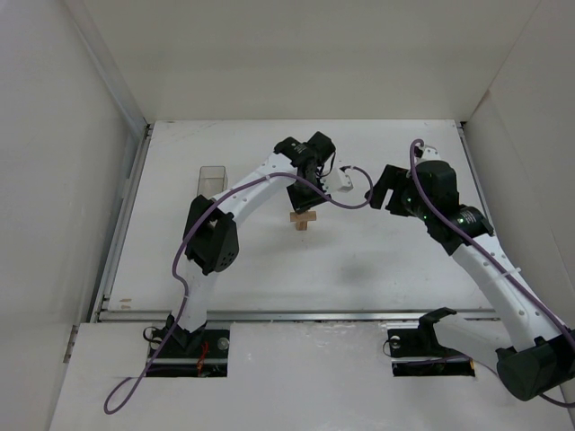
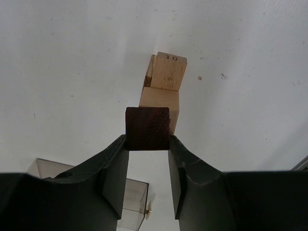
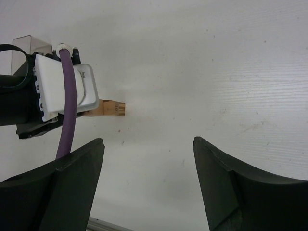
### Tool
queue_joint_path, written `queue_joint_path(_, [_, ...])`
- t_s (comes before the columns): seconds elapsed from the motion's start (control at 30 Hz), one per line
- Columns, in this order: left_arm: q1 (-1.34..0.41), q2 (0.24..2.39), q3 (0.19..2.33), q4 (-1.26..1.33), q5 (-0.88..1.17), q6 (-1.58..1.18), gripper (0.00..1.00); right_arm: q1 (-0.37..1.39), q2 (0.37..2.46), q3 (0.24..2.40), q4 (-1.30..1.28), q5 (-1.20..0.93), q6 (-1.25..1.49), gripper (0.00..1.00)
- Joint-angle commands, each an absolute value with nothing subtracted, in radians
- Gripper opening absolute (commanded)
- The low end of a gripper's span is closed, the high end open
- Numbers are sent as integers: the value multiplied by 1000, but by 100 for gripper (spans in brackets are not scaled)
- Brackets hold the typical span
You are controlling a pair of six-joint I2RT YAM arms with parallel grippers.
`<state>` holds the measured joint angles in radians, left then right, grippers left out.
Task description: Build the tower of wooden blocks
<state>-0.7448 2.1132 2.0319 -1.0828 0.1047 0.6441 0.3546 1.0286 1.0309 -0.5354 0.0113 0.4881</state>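
Observation:
Light-tan wooden bars (image 1: 304,219) lie stacked crosswise mid-table as the low wood block tower (image 2: 163,86). My left gripper (image 2: 147,140) is shut on a dark reddish-brown block (image 2: 147,128), held directly over the tan bars; I cannot tell whether it touches them. In the top view the left gripper (image 1: 302,192) hides that block. My right gripper (image 3: 148,142) stands open and empty above bare table, to the right of the tower (image 3: 110,108). From above, the right gripper (image 1: 371,194) sits a short way right of the left one.
A clear rectangular plastic box (image 1: 210,178) stands left of the tower, also visible between the left fingers (image 2: 131,202). The left wrist's white camera housing (image 3: 67,89) and purple cable (image 3: 67,106) hang close to the right gripper. White walls enclose the table.

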Motion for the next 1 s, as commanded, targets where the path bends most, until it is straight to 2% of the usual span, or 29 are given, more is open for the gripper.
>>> queue_joint_path(0.0, [-750,2097,2074,-1115,106,658,1,353,1008,1034,-511,9,476,80])
queue_joint_path(0.33, [-750,2097,2065,-1115,115,667,2,353,1017,1034,-511,9,476,80])
queue_joint_path(0.47, [-750,2088,2065,-1115,115,667,4,353,1017,1034,-511,9,476,82])
queue_joint_path(0.63, [-750,2088,2045,-1115,115,676,13,353,1017,1034,-511,9,476,82])
queue_joint_path(0.97, [-750,2079,2036,-1115,115,686,17,353,1017,1034,-511,9,476,82])
